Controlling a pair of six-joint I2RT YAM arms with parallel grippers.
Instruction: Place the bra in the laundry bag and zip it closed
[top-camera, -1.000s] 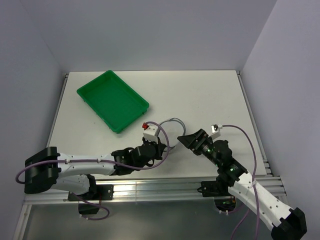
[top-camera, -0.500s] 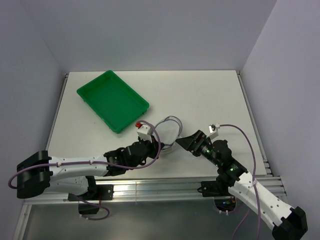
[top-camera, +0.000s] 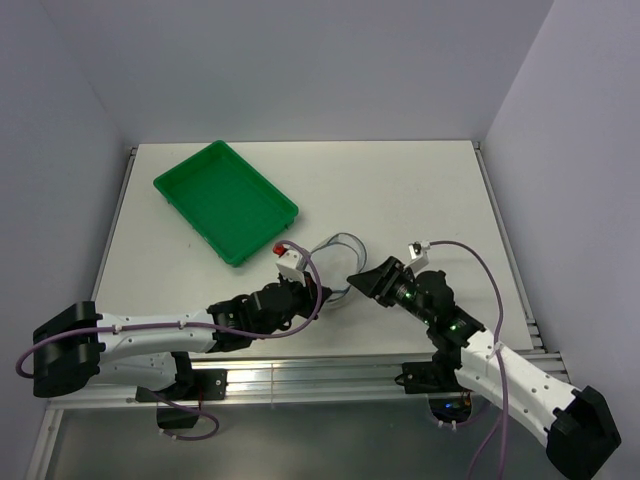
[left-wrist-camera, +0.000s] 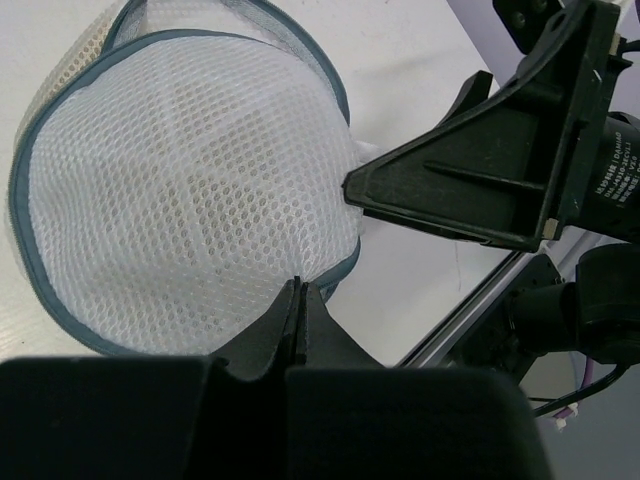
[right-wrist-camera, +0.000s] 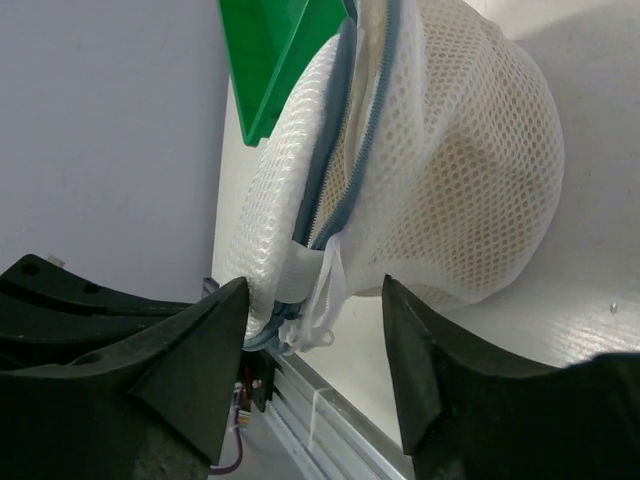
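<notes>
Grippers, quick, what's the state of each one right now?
Left gripper: shut, pinching the edge of the bag.
Right gripper: open, jaws either side of the pull tab, not closed on it.

From above, the laundry bag (top-camera: 336, 262) is partly hidden by the left hand (top-camera: 319, 290) and right hand (top-camera: 356, 282), the bra (right-wrist-camera: 470, 190) is only a dim tan shade behind mesh, and the green tray (right-wrist-camera: 280, 50) is in full view.

A green tray (top-camera: 225, 203) lies in the upper left of the top view, turned at an angle on a white table (top-camera: 420, 190). Pale walls (top-camera: 300, 70) close the table on three sides. A metal rail (top-camera: 320, 380) runs along the lower edge. In the right wrist view, the tray's corner shows at top centre.
</notes>
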